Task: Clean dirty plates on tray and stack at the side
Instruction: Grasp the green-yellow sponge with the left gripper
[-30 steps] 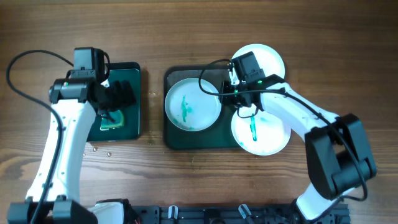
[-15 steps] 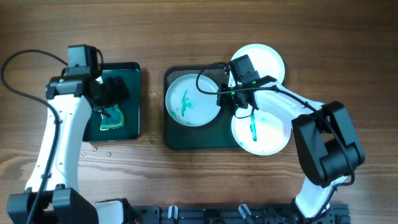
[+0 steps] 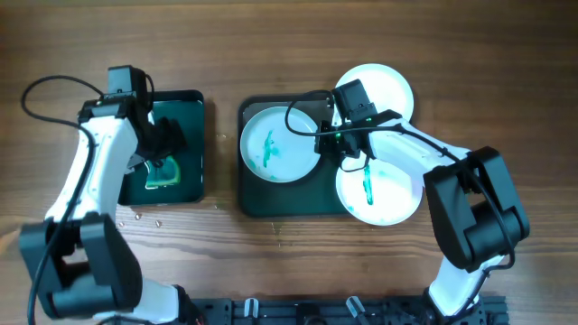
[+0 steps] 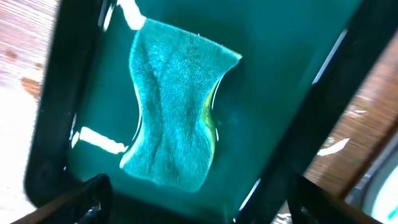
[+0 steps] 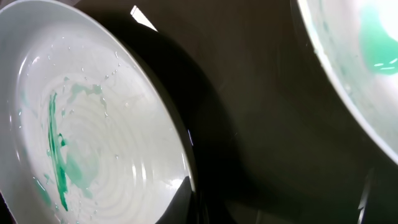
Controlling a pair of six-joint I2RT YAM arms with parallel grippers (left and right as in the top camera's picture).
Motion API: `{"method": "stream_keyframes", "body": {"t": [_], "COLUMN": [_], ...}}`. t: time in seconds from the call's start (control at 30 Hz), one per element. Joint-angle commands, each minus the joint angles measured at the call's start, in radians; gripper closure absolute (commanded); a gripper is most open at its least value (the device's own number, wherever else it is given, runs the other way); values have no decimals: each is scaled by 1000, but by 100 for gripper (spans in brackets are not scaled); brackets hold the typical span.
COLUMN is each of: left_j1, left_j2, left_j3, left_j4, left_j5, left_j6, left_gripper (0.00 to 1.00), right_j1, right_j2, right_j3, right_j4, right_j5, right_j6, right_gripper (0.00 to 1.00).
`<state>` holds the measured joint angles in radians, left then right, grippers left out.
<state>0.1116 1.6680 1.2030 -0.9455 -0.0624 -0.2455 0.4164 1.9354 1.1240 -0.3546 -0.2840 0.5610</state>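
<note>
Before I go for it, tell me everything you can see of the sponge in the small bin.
The sponge is a soft green pad, fuzzy on top, with a thin yellow layer showing along one edge. It is pinched narrow at the middle. It lies on the floor of the small dark green bin, towards the end nearer the robot. The open left claw hangs over it; no finger touches it.

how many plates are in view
3. The smeared plate lies in the tray's left half; the streaked plate overlaps the tray's right edge, lower right; the plain white plate sits past its upper right corner, partly hidden.
</note>
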Motion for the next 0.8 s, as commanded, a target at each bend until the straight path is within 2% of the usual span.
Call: {"method": "stream_keyframes", "body": {"t": [0.0, 0.2, 0.33, 0.47, 0.57, 0.77], "left_j1": [38, 91, 94, 93, 93, 93], "left_j2": [63, 156, 210, 222, 222, 201], "left_j3": [13, 12, 12, 12, 12, 23], "left_j4": [21, 87, 110, 113, 101, 65], "left_j5": [-2, 20, 20, 20, 20, 21], "left_j6": [26, 60, 60, 60, 59, 55], "left_gripper": [20, 28, 39, 59, 96, 96], "right_j1": [3, 3, 3, 3, 3, 3], "right_j2": [28, 28, 28, 28, 28, 28], "right_j3": [17, 17, 17, 17, 17, 17], "right_j4": [-7, -6, -8, -5, -2, 0], "right_j5": [-2, -4, -5, -5, -9, -12], "right_j6": [14, 14, 6, 7, 8, 15], "right_gripper": [96, 96, 96, 96, 96, 96]}}
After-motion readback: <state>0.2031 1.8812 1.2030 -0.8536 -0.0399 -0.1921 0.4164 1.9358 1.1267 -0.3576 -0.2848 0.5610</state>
